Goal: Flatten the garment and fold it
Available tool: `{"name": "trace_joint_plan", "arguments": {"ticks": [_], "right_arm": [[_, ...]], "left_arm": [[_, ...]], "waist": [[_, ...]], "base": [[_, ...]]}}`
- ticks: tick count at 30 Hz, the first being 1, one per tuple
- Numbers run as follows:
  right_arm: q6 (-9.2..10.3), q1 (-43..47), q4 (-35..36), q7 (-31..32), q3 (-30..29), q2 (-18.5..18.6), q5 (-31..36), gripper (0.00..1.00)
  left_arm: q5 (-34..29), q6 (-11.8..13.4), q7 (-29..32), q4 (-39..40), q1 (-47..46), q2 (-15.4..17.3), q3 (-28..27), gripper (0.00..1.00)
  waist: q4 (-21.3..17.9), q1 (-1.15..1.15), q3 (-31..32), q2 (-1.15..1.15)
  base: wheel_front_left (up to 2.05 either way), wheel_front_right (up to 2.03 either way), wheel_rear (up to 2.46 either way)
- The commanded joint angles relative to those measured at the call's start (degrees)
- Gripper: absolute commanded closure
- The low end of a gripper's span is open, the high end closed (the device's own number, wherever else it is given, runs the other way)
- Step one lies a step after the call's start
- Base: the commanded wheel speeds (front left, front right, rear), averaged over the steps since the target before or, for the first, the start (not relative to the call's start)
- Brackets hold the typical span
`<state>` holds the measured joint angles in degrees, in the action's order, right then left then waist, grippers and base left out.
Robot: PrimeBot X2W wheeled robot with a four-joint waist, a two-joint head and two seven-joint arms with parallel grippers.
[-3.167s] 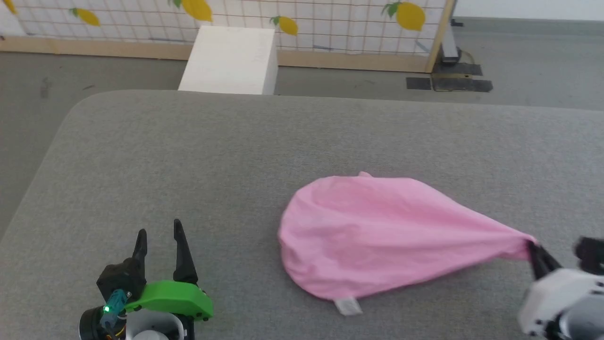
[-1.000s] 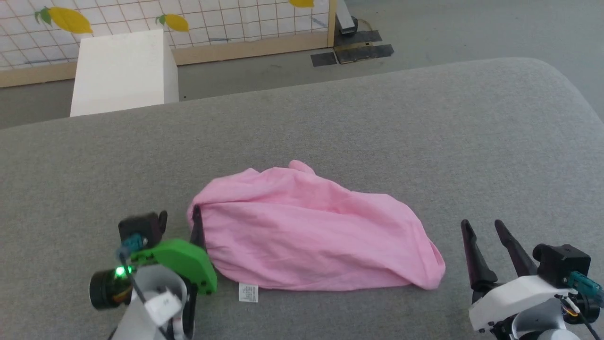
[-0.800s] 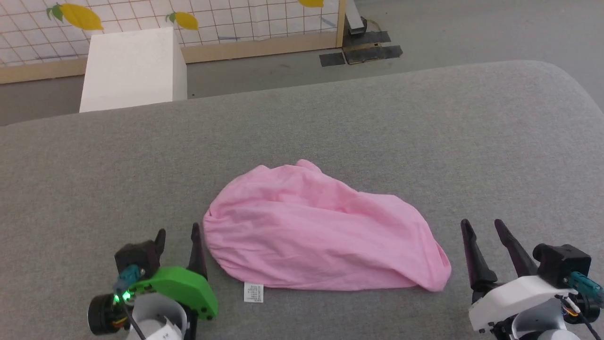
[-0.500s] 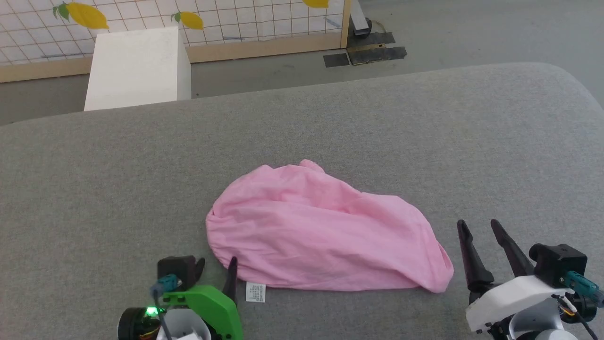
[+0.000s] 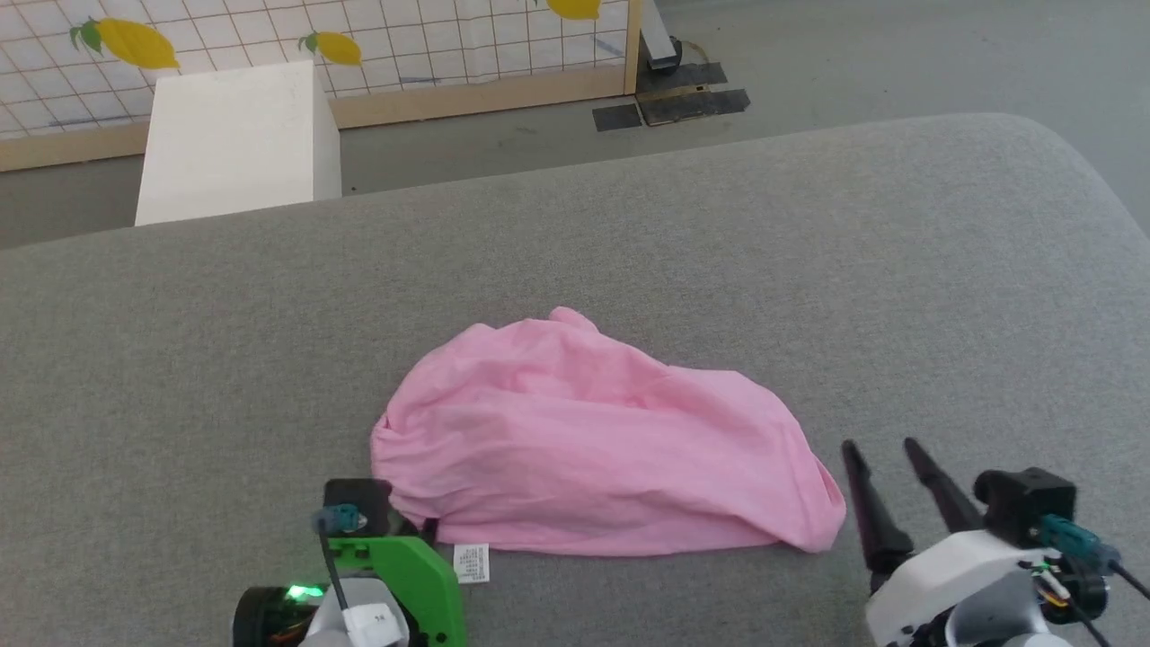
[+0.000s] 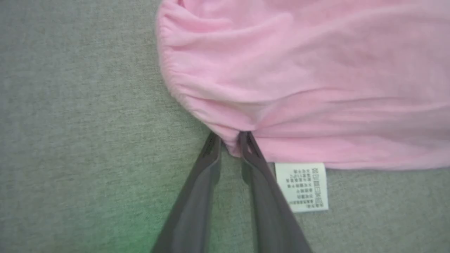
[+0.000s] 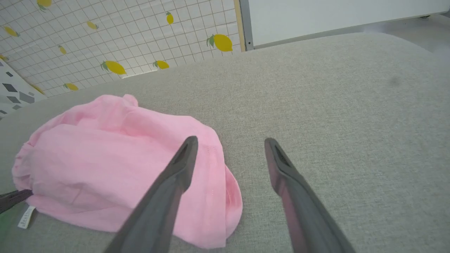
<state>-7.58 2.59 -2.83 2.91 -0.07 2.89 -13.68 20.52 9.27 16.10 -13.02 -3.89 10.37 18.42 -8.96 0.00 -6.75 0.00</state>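
your left gripper (image 6: 230, 140) sits at the near left edge of the garment (image 5: 584, 440). its two dark fingers are drawn close together, with a small fold of the pink hem nipped between the tips. just right of those tips the white label (image 6: 302, 186) lies flat on the grey cushion (image 5: 719, 225).

check that the bite holds a clean bit of hem and not a bunched wad; these views do not show how many layers are caught. if it looks thick, let go and take it again nearer the edge.

your right gripper (image 5: 880, 445) hangs just beside the garment's near right end, fingers spread wide, touching nothing. bring it down low to the cushion and take the hem at that end before you pull. then draw the two grippers apart sideways, gently and evenly, so the thin cloth stretches flat instead of slipping out.

the garment lies as a crumpled mound in the middle of the cushion, with bare cushion beyond it for spreading. further off stand a white box (image 5: 234, 139) and a lemon-print screen (image 5: 404, 36), well apart from the work.
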Motion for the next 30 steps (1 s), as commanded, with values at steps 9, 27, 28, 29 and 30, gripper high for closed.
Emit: {"name": "trace_joint_plan", "arguments": {"ticks": [9,27,28,29,30], "right_arm": [[0.09,-0.5,-4.7,14.9,3.9,0.0,0.3,0.0],[0.09,0.1,0.0,24.8,3.7,0.0,-1.3,1.0],[0.09,0.3,1.3,24.9,3.5,0.0,-1.1,1.0],[0.09,0.3,3.2,24.9,3.3,0.0,-0.7,1.0],[0.09,0.0,4.9,25.0,3.1,0.0,0.1,1.0]], "left_arm": [[0.9,-0.2,-2.6,-1.1,0.0,-0.7,0.2,1.0],[2.9,-1.7,-6.1,0.1,-0.3,-1.2,0.3,1.0],[3.2,-2.2,-6.5,1.0,-0.5,-1.2,0.2,1.0],[3.7,-2.7,-6.9,2.3,-0.8,-1.1,-0.1,1.0],[4.3,-3.3,-7.1,3.6,-1.2,-1.0,-0.3,1.0]], "waist": [[0.4,0.0,-0.6,0.0],[2.7,0.0,0.4,0.0],[2.7,0.0,0.6,0.0],[2.8,0.0,0.8,0.0],[2.8,0.0,0.9,0.0]], "base": [[0.0,0.0,0.0],[0.0,0.0,0.0],[0.0,0.0,0.0],[0.0,0.0,0.0],[0.0,0.0,0.0]]}}
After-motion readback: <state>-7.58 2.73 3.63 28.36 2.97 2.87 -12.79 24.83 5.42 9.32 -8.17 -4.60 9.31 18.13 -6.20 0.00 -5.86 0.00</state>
